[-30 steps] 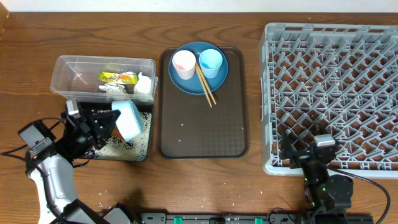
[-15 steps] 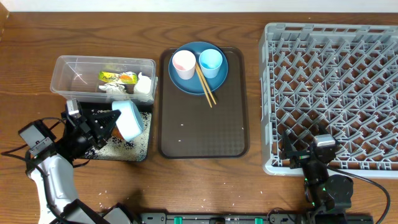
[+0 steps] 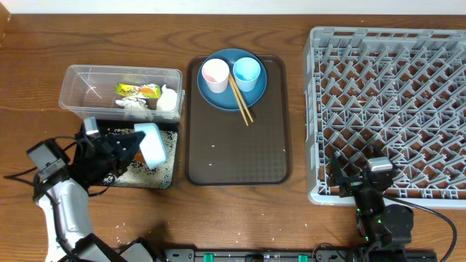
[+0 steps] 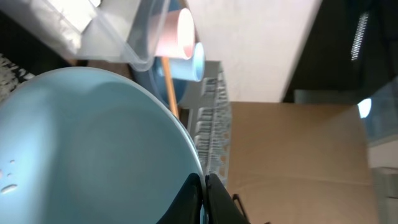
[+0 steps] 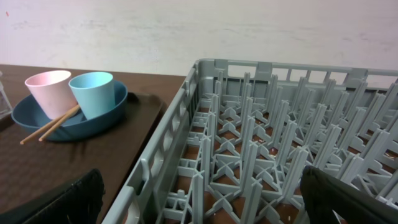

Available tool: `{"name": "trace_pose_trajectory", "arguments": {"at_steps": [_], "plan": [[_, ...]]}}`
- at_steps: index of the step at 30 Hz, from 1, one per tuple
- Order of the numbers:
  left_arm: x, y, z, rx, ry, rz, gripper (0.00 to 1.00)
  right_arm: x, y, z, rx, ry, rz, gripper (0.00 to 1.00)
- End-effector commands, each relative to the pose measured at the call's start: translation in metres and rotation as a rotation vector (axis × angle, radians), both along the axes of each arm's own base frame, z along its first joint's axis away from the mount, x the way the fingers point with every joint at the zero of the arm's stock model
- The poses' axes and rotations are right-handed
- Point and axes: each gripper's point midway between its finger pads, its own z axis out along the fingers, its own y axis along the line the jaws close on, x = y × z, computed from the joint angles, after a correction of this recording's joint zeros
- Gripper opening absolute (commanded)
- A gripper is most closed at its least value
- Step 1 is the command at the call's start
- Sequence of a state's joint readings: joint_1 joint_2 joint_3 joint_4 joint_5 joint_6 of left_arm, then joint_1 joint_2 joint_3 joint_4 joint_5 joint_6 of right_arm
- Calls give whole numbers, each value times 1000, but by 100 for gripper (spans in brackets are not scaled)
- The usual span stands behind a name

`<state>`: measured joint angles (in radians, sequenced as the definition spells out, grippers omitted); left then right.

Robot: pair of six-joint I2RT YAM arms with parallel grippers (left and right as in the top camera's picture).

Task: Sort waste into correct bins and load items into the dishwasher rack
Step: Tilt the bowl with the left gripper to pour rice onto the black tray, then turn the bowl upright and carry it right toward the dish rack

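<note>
The sorting is looking nearly done, I think, but the loading is not yet begun. The left gripper [image 3: 133, 143] is pinching the rim of the bowl [image 3: 152, 143] with closed fingers and is holding it tilted over the black tray [image 3: 172, 161], where rice grains [image 3: 138, 169] are lying. The clear tub [image 3: 70, 92] is holding the wrapper [image 3: 137, 90] and the white paper [image 3: 169, 99]. The blue plate [image 3: 218, 99] is sitting on the brown tray [image 3: 240, 154] and is carrying the pink cup [image 3: 215, 74], the blue cup [image 3: 246, 72] and the chopsticks [image 3: 242, 104]. The rack [image 3: 393, 109] is standing empty. The right gripper [image 3: 358, 177] is resting wide open at the rack's near edge, holding nothing.
</note>
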<state>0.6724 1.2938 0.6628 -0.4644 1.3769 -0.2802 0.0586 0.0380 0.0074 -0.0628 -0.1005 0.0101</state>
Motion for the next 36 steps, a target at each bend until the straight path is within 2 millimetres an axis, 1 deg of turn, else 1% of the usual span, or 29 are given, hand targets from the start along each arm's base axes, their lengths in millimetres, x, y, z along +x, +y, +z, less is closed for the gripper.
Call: {"name": "trace_pose_trajectory", "arguments": {"at_steps": [1,4,7,10,14,19,21,26,36], "plan": [[2,-12,-5,58,9,-43,6,0,2,0,-11,-4,8,99],[6,-28,-5,84,-16,-104,6,0,2,0,-11,-4,8,99],[14,-40,-14,138,33,-118,6,0,2,0,-11,-4,8,99],[18,-51,-17,192,42,-138,6,0,2,0,-11,-4,8,99],[20,-63,-17,320,44,-138,6,0,2,0,-11,-4,8,98],[18,-69,-14,518,34,-86,6,0,2,0,-11,-4,8,99],[16,-67,-15,605,41,-55,6,0,2,0,-11,-4,8,99],[9,-57,-27,842,90,16,6,0,2,0,-11,-4,8,99],[3,-92,-30,1026,8,-69,6,0,2,0,-11,-4,8,99]]}}
